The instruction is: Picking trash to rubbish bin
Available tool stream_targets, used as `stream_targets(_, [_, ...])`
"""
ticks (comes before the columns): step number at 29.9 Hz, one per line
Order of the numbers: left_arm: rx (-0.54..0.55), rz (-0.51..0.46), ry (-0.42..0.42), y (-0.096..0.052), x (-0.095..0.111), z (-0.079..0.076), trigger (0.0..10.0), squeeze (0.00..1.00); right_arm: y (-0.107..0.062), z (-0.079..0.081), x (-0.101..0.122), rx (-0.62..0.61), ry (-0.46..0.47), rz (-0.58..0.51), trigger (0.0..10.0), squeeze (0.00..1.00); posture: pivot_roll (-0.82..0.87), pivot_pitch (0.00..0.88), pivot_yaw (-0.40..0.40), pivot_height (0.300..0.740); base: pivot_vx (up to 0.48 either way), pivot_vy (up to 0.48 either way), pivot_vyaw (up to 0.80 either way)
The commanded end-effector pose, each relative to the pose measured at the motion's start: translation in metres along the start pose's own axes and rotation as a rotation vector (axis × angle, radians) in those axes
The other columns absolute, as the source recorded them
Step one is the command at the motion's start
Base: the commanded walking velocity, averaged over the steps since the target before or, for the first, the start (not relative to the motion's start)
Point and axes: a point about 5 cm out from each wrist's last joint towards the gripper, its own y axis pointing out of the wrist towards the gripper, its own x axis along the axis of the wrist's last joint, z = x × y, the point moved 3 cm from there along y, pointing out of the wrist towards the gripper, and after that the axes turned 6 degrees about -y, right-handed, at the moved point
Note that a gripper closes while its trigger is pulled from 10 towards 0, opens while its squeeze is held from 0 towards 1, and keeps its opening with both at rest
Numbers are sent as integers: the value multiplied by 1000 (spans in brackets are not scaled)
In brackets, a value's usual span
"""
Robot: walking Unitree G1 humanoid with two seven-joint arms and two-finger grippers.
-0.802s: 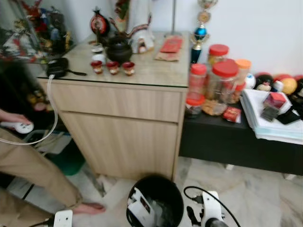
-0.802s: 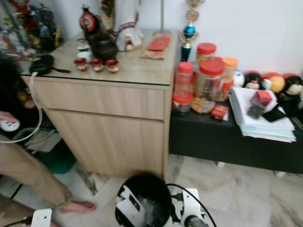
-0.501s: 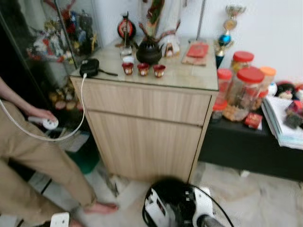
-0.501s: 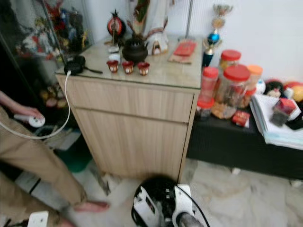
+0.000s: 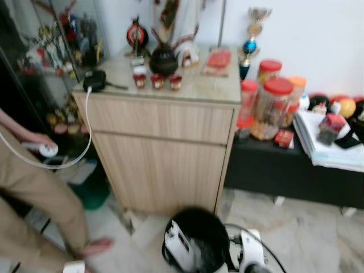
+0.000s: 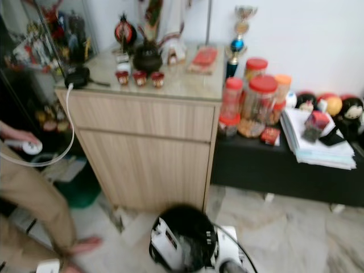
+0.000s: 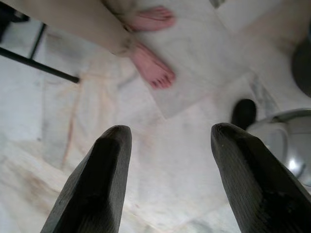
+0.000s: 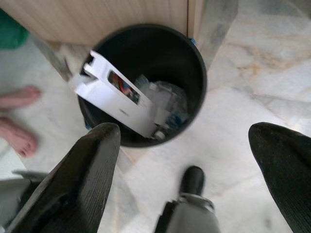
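A black rubbish bin stands on the pale marble floor, just in front of the lower right corner of a wooden cabinet. A white carton leans inside the bin with its top poking over the rim, and crumpled clear wrapping lies beside it at the bottom.

The right pincer hangs above the floor near the bin, fingers wide apart, nothing between them. The left pincer points down at bare floor, fingers also apart and empty — a person's two bare feet are on the tiles beyond it.

In the head views that person stands on the robot's left in tan trousers, one hand on a small white device with a white cable running up to a black adapter on the counter top of the cabinet.

Also on that counter: a dark teapot, three small red cups and a red packet. To the right, a low black bench carries red-lidded jars, a stack of white papers and round toys by the wall. A trophy stands behind the jars. The head views are somewhat blurred.
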Motion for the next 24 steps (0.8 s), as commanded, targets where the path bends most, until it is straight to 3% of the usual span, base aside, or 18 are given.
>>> stream_targets(1, [2,-5,-23,0,2,-5,10000,0,0,-4,1,-3,-15,0,10000,0,87,38,-15,740,0,0,0])
stream_targets(9, [-27,2,-61,-2,-2,-31,10000,0,-2,-30,13,-36,-66,-23,10000,0,38,34,-88,740,0,0,0])
stream_targets(14, [-28,3,-65,-2,-2,-33,10000,0,-2,-34,14,-43,-67,-24,10000,0,38,34,-88,740,0,0,0])
stream_targets(19, [-74,24,-85,-5,-5,-58,10000,0,-6,-57,27,-81,-84,-54,10000,0,-10,20,-142,740,0,0,0])
stream_targets(24, [-82,38,-90,-7,-9,-65,10000,0,-8,-65,27,-100,-80,-53,10000,0,-10,3,-155,740,0,0,0])
